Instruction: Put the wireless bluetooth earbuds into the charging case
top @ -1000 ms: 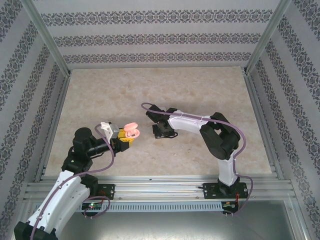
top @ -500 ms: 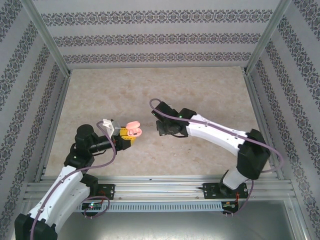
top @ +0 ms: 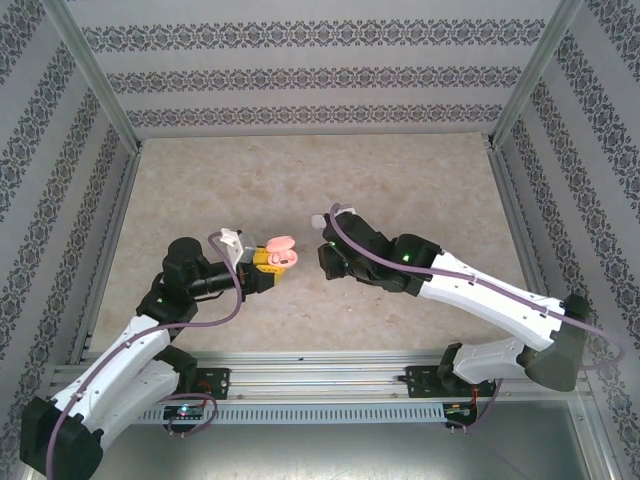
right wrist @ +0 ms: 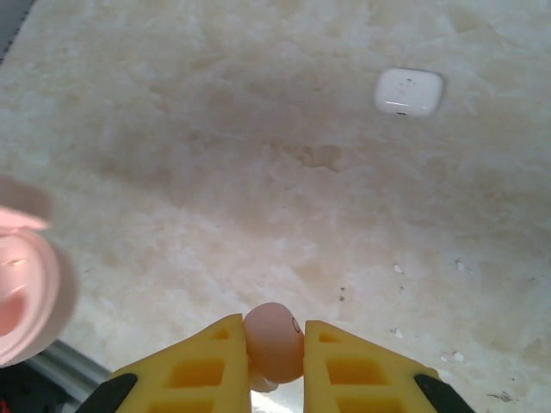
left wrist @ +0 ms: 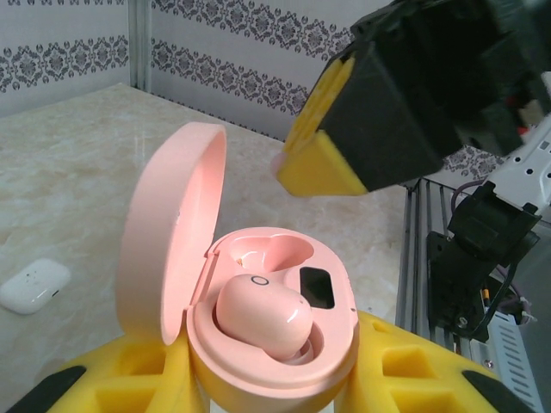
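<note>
My left gripper (top: 270, 260) is shut on the pink charging case (top: 278, 249), held above the table with its lid (left wrist: 168, 232) swung open. One pink earbud (left wrist: 263, 318) sits in the near socket. The far socket (left wrist: 263, 251) is empty. The yellow fingers (left wrist: 413, 370) clamp the case's base (left wrist: 275, 374) from both sides. My right gripper (top: 325, 258) hangs just right of the case, shut on a second pink earbud (right wrist: 274, 340) pinched between its yellow fingertips (right wrist: 207, 361). In the left wrist view the right gripper (left wrist: 318, 159) hovers above the open case.
A closed white case (right wrist: 409, 90) lies on the marble tabletop (top: 400, 190), also seen as the white case (left wrist: 33, 286) left of the pink one. An aluminium rail (top: 320, 375) runs along the near edge, and patterned walls (top: 320, 75) enclose the other sides.
The right arm has risen from the table, bringing its earbud close to the case. The left gripper has carried the open case a little to the right. The gap between them has narrowed.
</note>
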You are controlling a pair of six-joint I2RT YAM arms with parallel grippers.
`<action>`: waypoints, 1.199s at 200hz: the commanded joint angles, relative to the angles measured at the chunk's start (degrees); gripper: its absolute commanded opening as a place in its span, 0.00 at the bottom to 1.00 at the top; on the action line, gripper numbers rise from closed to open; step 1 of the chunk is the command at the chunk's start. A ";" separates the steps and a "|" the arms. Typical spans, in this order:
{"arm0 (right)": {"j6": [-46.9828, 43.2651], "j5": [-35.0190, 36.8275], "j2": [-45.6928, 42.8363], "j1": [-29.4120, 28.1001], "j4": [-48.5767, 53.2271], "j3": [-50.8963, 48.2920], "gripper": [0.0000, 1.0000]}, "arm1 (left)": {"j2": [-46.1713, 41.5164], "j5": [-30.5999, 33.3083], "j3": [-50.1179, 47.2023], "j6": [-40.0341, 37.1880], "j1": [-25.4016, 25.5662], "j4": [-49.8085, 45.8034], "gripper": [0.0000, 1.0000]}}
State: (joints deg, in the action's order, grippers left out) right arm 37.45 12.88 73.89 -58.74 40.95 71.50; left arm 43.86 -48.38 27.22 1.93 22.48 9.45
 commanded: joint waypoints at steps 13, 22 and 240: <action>-1.89 1.53 -1.20 -2.72 -2.20 2.64 0.16 | 0.66 1.44 2.13 -0.35 1.51 3.47 0.04; -2.27 1.53 -1.28 -3.40 -2.68 3.13 0.16 | 0.71 1.54 2.09 -0.27 1.70 3.54 0.04; -6.96 0.03 6.57 -5.95 -3.95 8.54 0.19 | 0.10 1.06 2.65 2.02 2.66 4.74 0.04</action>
State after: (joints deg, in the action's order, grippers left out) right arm 32.10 12.16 80.12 -64.03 36.27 79.22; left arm 44.73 -46.65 27.68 3.25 24.38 9.98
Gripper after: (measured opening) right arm 0.188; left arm 0.278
